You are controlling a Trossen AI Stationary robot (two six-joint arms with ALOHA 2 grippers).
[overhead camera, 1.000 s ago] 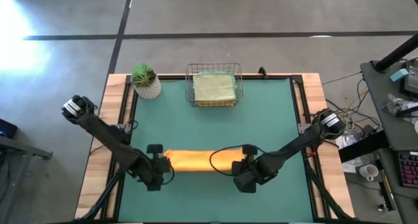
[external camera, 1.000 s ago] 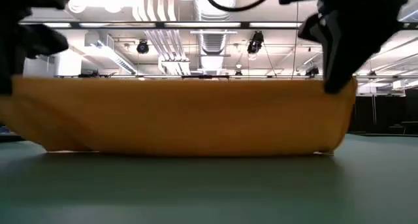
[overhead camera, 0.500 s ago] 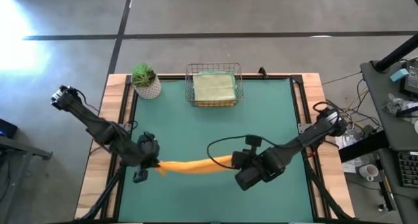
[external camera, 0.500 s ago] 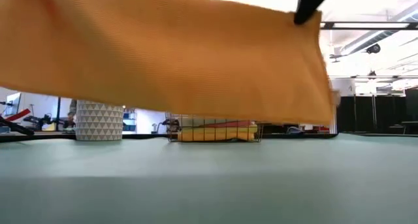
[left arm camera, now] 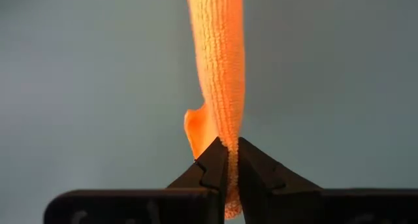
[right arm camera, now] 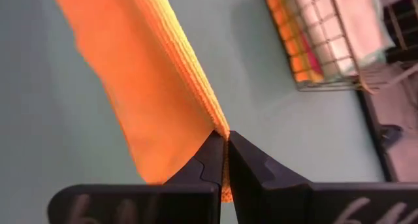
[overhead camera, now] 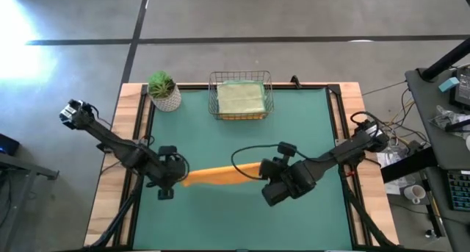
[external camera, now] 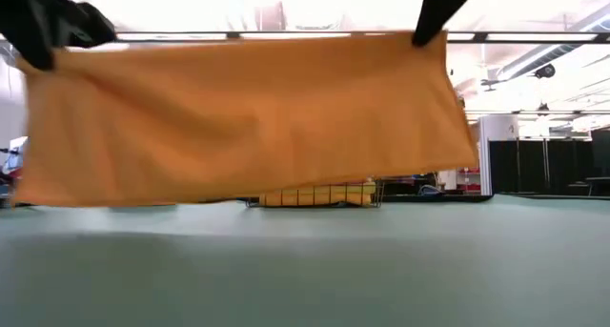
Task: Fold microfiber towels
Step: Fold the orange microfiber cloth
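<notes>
Orange towel (overhead camera: 220, 175), centre frame, hangs limp and light above the bench (overhead camera: 294, 120). Left gripper (left arm camera: 227, 168) and right gripper (right arm camera: 225, 145) each pinch a top corner; corners suit gripping.

Orange towel (external camera: 243, 117) now hangs higher, clear of table (external camera: 305, 270)

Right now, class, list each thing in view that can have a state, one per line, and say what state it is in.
orange towel: lifted, stretched between both grippers, hanging as a curtain.
left gripper: shut on one end of the orange towel.
right gripper: shut on the other end.
wire basket: at the table's far edge, holding stacked towels.
pale green towel: folded flat, top of that stack.
potted plant: upright at the far left corner.
</notes>
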